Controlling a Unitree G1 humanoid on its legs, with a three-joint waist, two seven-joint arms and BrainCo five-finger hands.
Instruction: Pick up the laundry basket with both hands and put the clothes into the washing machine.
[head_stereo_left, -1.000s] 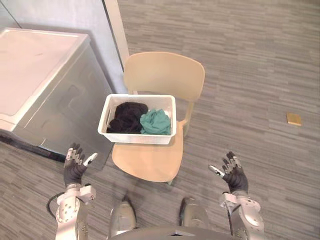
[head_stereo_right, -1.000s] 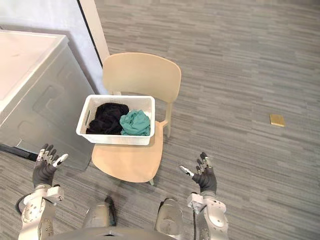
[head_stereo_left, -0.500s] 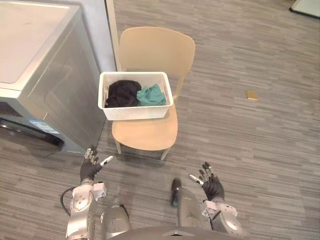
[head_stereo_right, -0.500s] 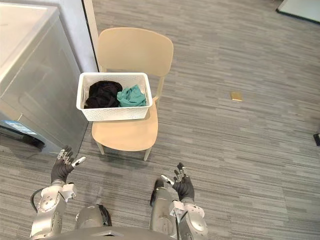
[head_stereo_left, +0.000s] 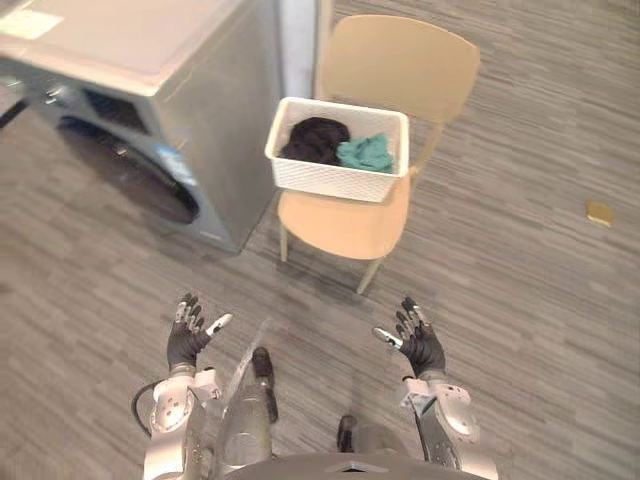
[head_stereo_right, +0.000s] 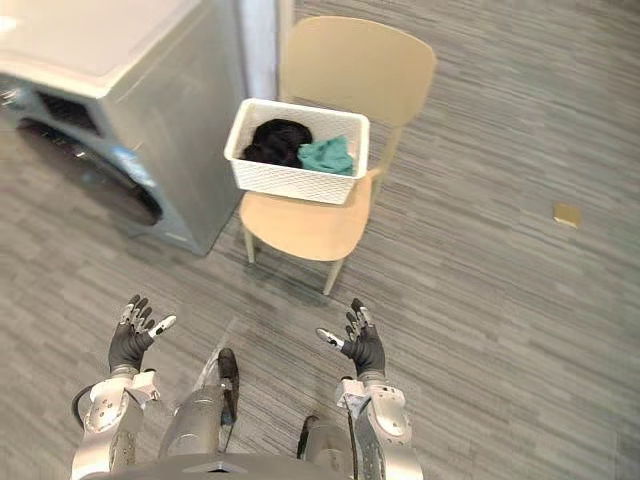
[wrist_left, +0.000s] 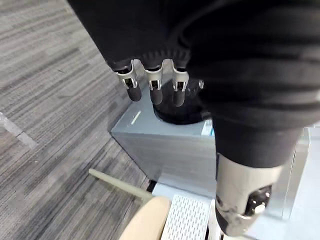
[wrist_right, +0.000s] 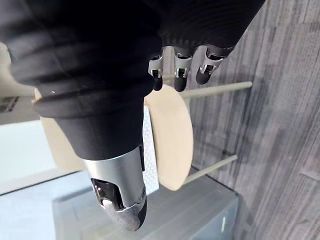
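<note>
The basket (head_stereo_left: 335, 180), white and rectangular with perforated walls, sits on the seat of a pale wooden chair (head_stereo_left: 345, 225). It holds a black garment (head_stereo_left: 312, 139) beside a teal one (head_stereo_left: 366, 153). The washer (head_stereo_left: 215, 110) stands just left of the chair. The left hand (head_stereo_left: 186, 338) and right hand (head_stereo_left: 420, 345) hover well short of the basket, fingers spread, empty.

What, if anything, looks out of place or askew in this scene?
A small yellow flat thing lies alone on the grey floor, right of the beige chair. The white perforated laundry basket seems to overhang the seat on the side of the grey washing machine.
</note>
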